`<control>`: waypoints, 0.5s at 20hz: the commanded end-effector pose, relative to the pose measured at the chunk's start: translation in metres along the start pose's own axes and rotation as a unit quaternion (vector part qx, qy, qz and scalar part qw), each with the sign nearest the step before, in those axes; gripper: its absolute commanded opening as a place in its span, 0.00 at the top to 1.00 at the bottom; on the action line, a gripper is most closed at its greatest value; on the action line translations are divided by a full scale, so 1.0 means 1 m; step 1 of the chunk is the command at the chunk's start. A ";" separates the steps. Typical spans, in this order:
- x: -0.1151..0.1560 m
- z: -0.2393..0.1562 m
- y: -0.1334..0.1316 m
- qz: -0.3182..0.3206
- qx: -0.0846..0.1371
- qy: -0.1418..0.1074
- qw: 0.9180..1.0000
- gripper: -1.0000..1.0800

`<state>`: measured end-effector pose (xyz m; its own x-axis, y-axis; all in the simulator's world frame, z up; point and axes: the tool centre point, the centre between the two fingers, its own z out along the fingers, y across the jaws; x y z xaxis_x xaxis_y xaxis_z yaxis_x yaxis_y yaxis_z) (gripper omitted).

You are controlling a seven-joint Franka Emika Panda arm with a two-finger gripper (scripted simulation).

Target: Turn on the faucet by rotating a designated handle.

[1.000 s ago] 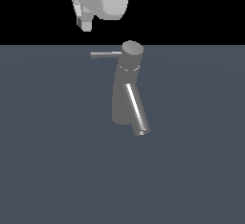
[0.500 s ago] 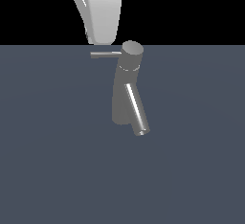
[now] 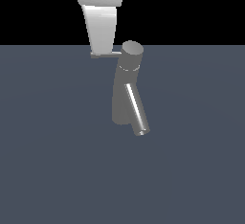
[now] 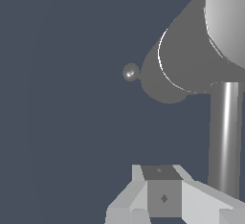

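Dark slate-blue surface point(image 3: 48, 170) fills the lower part of the exterior view, flat and uniform, meeting a plain black background along a straight horizon. Near the middle of that surface stands the faucet point(image 3: 125, 91), a grey metallic tap whose tall tapered body leans slightly, topped by a cylindrical cap and carrying a straight tube spout that slants down toward the exterior view's right, its open end just above the surface. From the cap the handle point(image 3: 111, 53), a thin straight grey rod much slimmer than the spout, projects sideways toward the exterior view's left. The white robot arm point(image 3: 100, 12) comes down from the top edge of the exterior view and its lower end overlaps the outer part of the handle, so that only the stretch of rod next to the cap and a small tip at the far end show; whether it actually touches the rod cannot be told from this angle. In the wrist view the faucet looms large, its cap and body filling one corner, the handle point(image 4: 224, 137) appearing as a bright vertical cylinder beside a white and grey block of the gripper point(image 4: 162, 196), and the round end of the spout shows as a small grey ball beyond the body. The jaws themselves are not clearly seen in either view, so I cannot tell whether they are apart or together.
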<state>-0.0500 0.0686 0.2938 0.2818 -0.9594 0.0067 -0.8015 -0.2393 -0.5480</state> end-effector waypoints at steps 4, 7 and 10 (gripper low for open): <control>0.003 0.005 -0.004 0.014 0.007 0.005 1.000 1.00; 0.004 0.005 -0.004 0.014 0.007 0.005 1.000 1.00; 0.004 0.005 -0.004 0.014 0.007 0.005 1.000 1.00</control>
<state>-0.0431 0.0668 0.2919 0.2540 -0.9672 -0.0001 -0.8020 -0.2106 -0.5590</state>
